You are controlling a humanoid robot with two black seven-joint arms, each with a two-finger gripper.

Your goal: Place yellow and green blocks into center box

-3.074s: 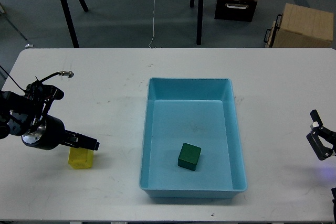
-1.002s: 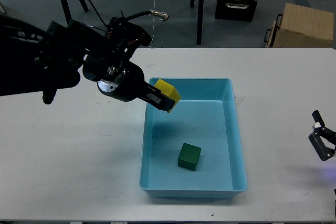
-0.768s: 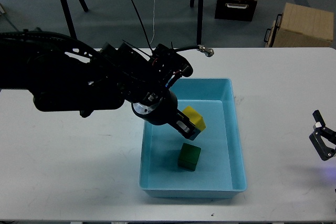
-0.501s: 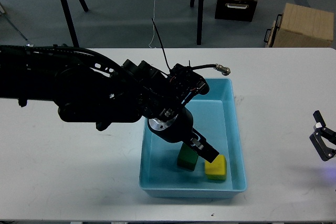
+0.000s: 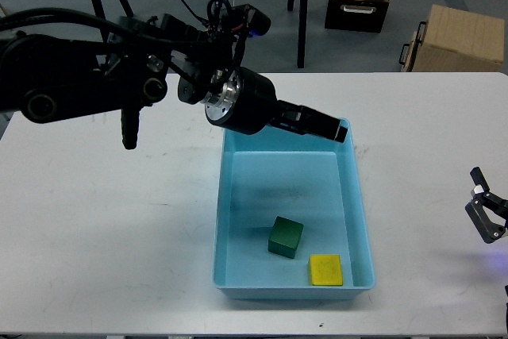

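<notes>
Yellow block [image 5: 325, 269] and green block [image 5: 286, 237] lay inside center box [image 5: 238, 196], near front. Task judged complete. Left gripper [image 5: 337, 129] empty above far rim, jaw gap indistinct. Right gripper [image 5: 486, 213] spread apart, idle.

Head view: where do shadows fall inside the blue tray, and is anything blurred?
Head view: soft overhead light; the left gripper throws a faint shadow on the tray floor; the green block and yellow block cast small soft shadows; both blocks look sharp, while the gripper tip is dark, its fingers indistinct.
</notes>
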